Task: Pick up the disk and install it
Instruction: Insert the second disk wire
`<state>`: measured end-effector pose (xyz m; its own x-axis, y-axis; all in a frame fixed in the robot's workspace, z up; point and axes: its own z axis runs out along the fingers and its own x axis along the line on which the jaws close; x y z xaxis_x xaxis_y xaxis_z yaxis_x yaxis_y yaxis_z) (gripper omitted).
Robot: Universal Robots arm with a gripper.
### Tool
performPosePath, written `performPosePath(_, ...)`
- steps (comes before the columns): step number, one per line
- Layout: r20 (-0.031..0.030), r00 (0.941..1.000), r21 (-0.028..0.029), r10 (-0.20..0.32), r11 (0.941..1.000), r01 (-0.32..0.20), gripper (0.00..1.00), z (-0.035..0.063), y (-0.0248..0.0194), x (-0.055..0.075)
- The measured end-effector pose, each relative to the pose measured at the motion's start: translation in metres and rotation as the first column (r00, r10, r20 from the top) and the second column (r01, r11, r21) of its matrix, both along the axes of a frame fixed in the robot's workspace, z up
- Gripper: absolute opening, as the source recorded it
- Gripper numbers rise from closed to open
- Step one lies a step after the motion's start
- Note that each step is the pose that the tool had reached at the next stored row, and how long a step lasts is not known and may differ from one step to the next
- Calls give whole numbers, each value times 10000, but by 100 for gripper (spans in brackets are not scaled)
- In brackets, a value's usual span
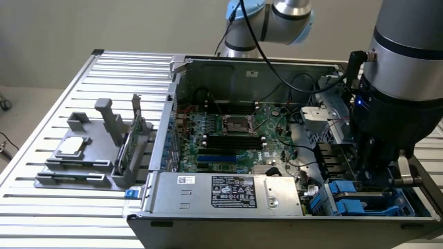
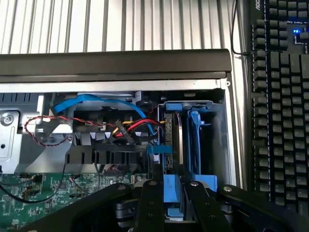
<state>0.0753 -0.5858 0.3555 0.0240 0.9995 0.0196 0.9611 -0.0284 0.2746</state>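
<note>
Down at the case's (image 1: 291, 129) near corner on the exterior view's right, the arm (image 1: 405, 62) reaches into the drive bay (image 2: 219, 145), and the tool (image 2: 173, 208) is part open around the disk (image 2: 174, 191): in the wrist view its two black fingers (image 2: 152, 203) stand on either side of the blue bracket, not yet pressing its flanks. So the disk lies straight ahead of the tool, between the fingers, its long axis running away from the wrist and down into the bay, the same line as the bay's blue rails (image 2: 194, 140). It appears partly entered, edge-on beside the bay's wall, with the bracket's rear end protruding at the fingers; how deep it sits I cannot tell. I judge the install to be under way but not finished. By count: one arm, one tool, one disk not yet in hand, one case on the slatted table (image 1: 76, 218). In the exterior view more blue bracket (image 1: 349, 199) shows in the bay under the tool. One grey holder (image 1: 90, 150) stands on the table well apart at the exterior view's left, and one keyboard (image 2: 282, 96) lies beside the case.
</note>
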Motion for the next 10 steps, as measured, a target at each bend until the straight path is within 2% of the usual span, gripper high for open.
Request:
performPosePath(6,0,10000,-2,8,10000,-8,25,41,7,-104)
performPosePath(10,0,10000,1,8,10000,-8,11,50,11,-130)
